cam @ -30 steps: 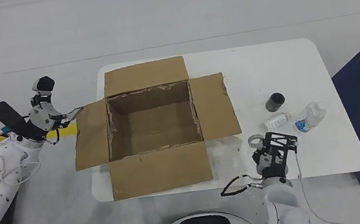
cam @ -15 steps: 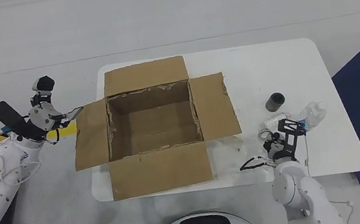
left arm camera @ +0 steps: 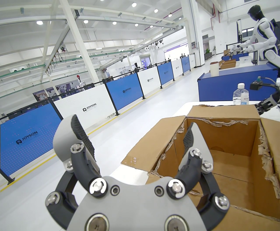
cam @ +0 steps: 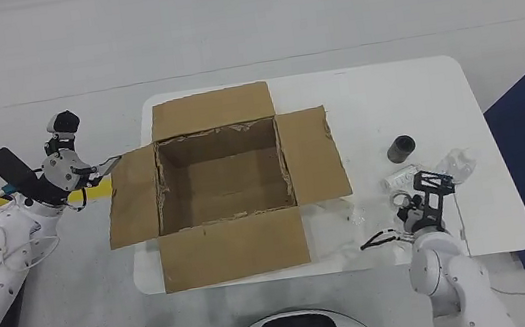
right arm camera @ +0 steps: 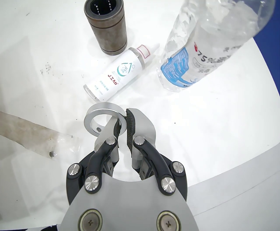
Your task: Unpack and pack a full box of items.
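Note:
An open cardboard box (cam: 234, 250) stands on the table's left half with its flaps spread; its inside (left arm camera: 231, 157) looks bare. My left gripper (left arm camera: 132, 121) hangs open off the table's left side, next to the box's left flap (cam: 109, 165). At the table's right, my right gripper (right arm camera: 123, 119) is shut on the rim of a silver metal ring (right arm camera: 101, 108), also seen in the top view (cam: 401, 201). Just beyond the ring lie a small white bottle (right arm camera: 116, 74), a dark metal cylinder (right arm camera: 107, 32) and a clear plastic bottle (right arm camera: 196, 48).
The white table (cam: 365, 99) has free room right of the box. A strip of clear tape (right arm camera: 26, 135) lies on the table near the ring. The table's front right edge (right arm camera: 240, 166) is close to my right gripper.
My right arm has carried the ring rightwards a little, beside the group of bottles. The left arm has not moved.

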`<state>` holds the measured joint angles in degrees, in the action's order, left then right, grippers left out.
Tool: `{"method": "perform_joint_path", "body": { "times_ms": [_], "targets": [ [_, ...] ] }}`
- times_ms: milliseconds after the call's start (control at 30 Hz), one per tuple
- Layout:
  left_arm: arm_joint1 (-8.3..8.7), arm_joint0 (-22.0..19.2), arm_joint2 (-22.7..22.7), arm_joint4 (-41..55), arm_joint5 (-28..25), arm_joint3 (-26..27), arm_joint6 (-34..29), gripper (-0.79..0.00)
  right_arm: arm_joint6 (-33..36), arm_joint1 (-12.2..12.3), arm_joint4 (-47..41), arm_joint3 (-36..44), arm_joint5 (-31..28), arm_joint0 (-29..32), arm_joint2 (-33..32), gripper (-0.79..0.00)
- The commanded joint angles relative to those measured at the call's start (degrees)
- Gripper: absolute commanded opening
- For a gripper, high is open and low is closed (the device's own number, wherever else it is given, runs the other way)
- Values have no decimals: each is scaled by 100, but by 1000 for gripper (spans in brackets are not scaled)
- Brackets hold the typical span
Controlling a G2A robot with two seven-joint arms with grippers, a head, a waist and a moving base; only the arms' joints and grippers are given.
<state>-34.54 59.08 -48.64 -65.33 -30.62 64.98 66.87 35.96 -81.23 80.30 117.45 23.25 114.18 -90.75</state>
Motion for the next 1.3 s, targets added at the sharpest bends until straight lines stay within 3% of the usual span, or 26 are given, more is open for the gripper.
{"method": "perform_joint_path", "body": {
  "times_ms": [0, 133, 233, 367, 500, 533, 567, 600, 1267],
  "targets": [
    [0, 0, 0, 0, 0, 0, 0, 0, 234, 10, 61, -64, -85, -80, -20, -603],
    [0, 0, 0, 0, 0, 0, 0, 0, 768, 33, 287, -151, -259, -248, -22, -520],
    [0, 0, 0, 0, 0, 0, 0, 0, 582, 25, 323, -23, -194, -160, 4, -468],
    [0, 0, 0, 0, 0, 0, 0, 0, -560, -7, 89, 401, -99, 435, 53, -449],
    [0, 0, 0, 0, 0, 0, 0, 0, -2631, -38, -349, 722, -468, 1253, 192, -409],
    [0, 0, 0, 0, 0, 0, 0, 0, -3209, -37, -464, 689, -723, 1439, 214, -151],
    [0, 0, 0, 0, 0, 0, 0, 0, -3775, -30, -538, 622, -1066, 1590, 227, 0],
    [0, 0, 0, 0, 0, 0, 0, 0, -4092, -21, -557, 566, -1314, 1661, 224, 0],
    [0, 0, 0, 0, 0, 0, 0, 0, -4092, -21, -557, 566, -1314, 1661, 224, 0]
  ]
}}
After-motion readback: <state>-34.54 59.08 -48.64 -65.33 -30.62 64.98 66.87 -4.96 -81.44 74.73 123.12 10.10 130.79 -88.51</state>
